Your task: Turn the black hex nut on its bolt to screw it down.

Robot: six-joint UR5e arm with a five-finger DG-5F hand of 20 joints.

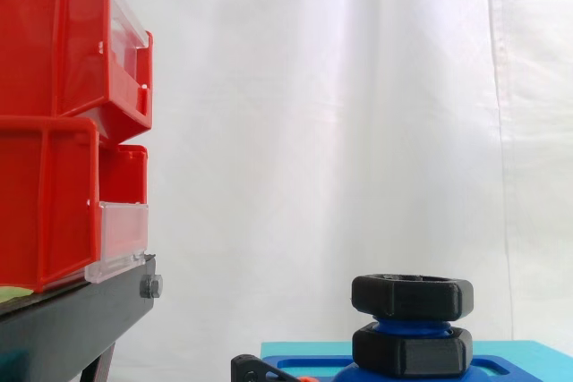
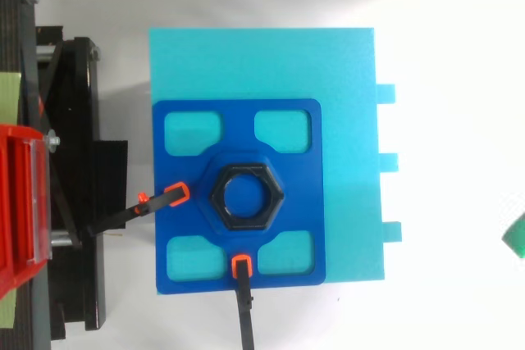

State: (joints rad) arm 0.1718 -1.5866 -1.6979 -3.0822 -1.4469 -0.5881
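Black hex nut [image 1: 412, 296] sits high on the blue bolt [image 1: 410, 326]. The side view reveals bare thread between it and a second black hex piece [image 1: 412, 352] below. From above, the nut lies central on a dark blue plate [image 2: 238, 116] atop a cyan block [image 2: 262, 63], with one clamp [image 2: 176, 194] at the plate's left. The hand [image 2: 515, 235] is a green glow at the right edge, well apart from the nut. I cannot tell whether it is spread or closed.
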